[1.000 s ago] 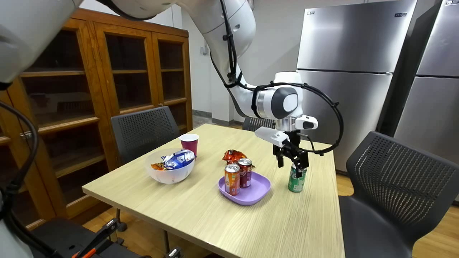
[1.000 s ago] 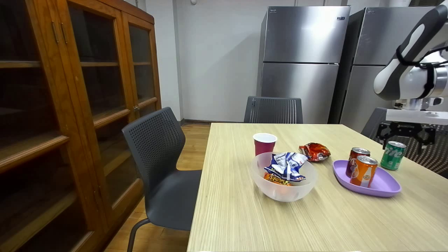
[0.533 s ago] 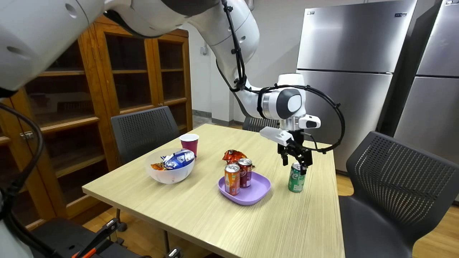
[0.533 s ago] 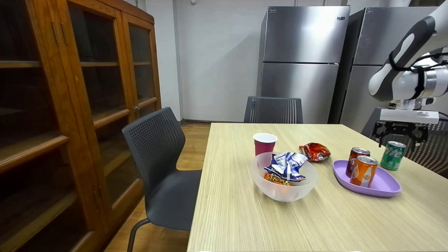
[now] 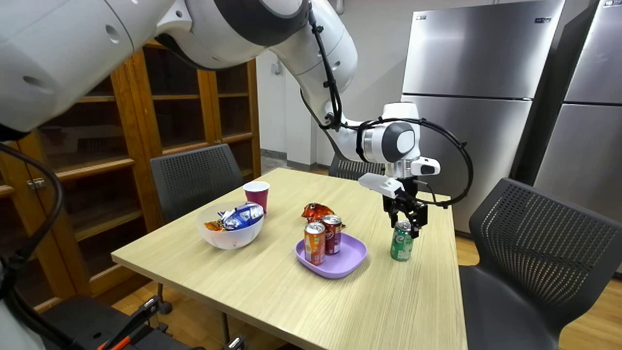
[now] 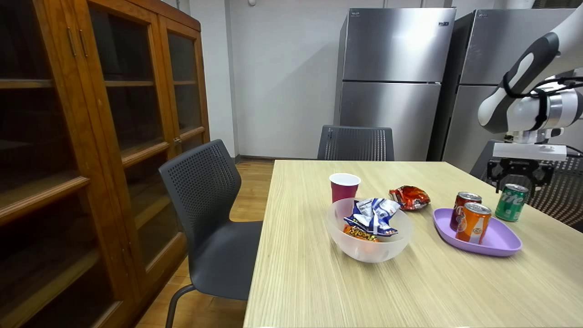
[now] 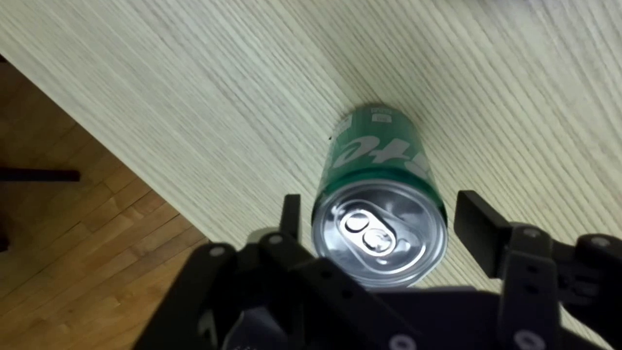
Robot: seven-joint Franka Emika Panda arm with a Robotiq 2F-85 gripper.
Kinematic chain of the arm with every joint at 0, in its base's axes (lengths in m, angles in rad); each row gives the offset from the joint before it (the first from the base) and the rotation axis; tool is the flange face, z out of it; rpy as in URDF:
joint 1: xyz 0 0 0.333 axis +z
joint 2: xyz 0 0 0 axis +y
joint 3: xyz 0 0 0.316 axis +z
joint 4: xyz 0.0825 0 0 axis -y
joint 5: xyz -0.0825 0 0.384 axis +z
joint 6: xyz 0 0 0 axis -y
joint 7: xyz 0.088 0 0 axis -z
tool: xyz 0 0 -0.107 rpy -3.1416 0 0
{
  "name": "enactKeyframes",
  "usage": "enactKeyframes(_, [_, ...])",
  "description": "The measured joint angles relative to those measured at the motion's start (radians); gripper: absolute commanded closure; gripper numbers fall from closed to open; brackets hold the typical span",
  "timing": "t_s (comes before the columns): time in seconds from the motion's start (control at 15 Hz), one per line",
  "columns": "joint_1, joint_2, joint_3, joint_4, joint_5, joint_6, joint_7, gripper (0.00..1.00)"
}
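Observation:
A green soda can (image 7: 381,146) stands upright on the wooden table. My gripper (image 7: 384,222) is open around its top in the wrist view, one finger (image 7: 291,214) on either side. Gaps show between the can's rim and both fingers, so nothing is held. In both exterior views the gripper (image 5: 404,227) comes down from above onto the green can (image 6: 509,206), its fingertips at the level of the lid. Beside it, a purple plate (image 5: 347,261) carries an orange can (image 5: 315,249) and a dark red can (image 5: 333,238), both upright.
A crumpled red snack bag (image 6: 409,198) lies behind the plate. Farther along stand a frosted bowl (image 6: 371,251) with a blue snack bag (image 6: 374,216) and an orange packet (image 6: 360,232), and a maroon cup (image 6: 345,190). Chairs (image 5: 522,262) surround the table.
The gripper has shifted over the green can, ending with a finger on each side. Its jaws have narrowed slightly. The can and other objects have stayed put.

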Motion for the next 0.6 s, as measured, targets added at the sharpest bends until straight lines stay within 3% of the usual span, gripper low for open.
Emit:
enactKeyframes(0.07, [-0.003, 0.007, 0.0, 0.011, 0.0, -0.006, 0.0, 0.58])
enactKeyframes(0.13, [-0.005, 0.013, 0.0, 0.022, 0.0, -0.011, 0.0, 0.6])
enactKeyframes(0.6, [-0.007, 0.025, -0.014, 0.055, 0.0, -0.024, 0.014, 0.6])
